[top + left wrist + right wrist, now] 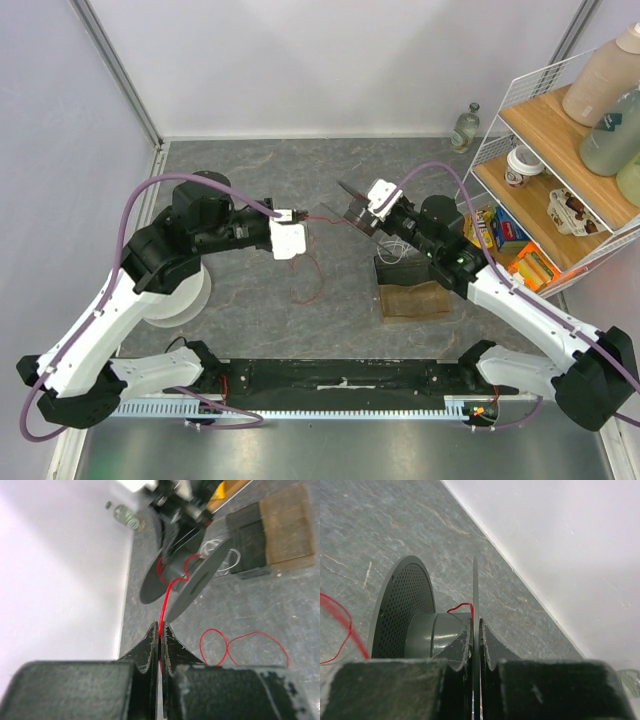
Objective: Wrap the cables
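Observation:
The cable is a thin red wire [165, 605]. It runs from my left gripper [160, 626], which is shut on it, up to a dark grey spool [182, 577] held in the air. Loose red loops [235, 645] lie on the table below, and the wire [318, 272] hangs down between the arms in the top view. My right gripper [476, 622] is shut on one thin flange of the spool [400, 615]. A short bit of red wire [462, 606] lies on the spool's hub. In the top view the left gripper [297, 217] faces the spool [358, 212], a short way apart.
A brown and black pad [410, 290] lies on the table under the right arm. A wire shelf [560, 140] with bottles, cups and boxes stands at the right. A small bottle [465, 128] stands by the back wall. A white disc [185, 295] lies at the left.

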`<state>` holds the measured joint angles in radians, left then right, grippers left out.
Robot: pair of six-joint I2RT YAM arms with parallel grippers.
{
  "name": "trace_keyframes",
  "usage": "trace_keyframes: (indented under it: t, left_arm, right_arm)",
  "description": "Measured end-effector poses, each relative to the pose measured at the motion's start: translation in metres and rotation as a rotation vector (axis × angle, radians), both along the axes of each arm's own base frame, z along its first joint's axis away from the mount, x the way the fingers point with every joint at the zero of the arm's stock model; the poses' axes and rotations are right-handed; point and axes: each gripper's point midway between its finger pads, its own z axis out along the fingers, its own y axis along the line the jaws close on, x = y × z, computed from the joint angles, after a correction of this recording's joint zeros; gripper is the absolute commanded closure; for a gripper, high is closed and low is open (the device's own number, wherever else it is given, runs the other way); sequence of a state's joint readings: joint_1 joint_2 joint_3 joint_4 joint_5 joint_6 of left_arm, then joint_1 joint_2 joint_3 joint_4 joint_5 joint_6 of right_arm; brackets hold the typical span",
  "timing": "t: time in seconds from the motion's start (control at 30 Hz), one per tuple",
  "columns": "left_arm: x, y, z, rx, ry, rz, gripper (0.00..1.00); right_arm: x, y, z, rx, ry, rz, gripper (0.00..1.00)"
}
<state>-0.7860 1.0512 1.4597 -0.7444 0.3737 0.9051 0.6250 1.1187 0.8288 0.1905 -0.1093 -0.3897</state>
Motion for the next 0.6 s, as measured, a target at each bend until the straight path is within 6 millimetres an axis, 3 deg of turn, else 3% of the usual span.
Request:
trace_keyframes:
  t: [0.13, 0.43, 0.6]
  left_arm:
    - [0.025, 0.013, 0.004, -0.006, -0.027, 0.101, 0.98]
    - [0.108, 0.064, -0.004, -0.006, -0.023, 0.354, 0.98]
    - [0.131, 0.083, -0.006, -0.012, -0.011, 0.41, 0.98]
  right_arm:
    - [-0.016, 0.006, 0.015, 0.028, -0.024, 0.078, 1.0]
    - [-0.046, 0.008, 0.04, 0.061, -0.039, 0.186, 1.0]
    - [-0.054, 0.003, 0.042, 0.048, -0.037, 0.193, 1.0]
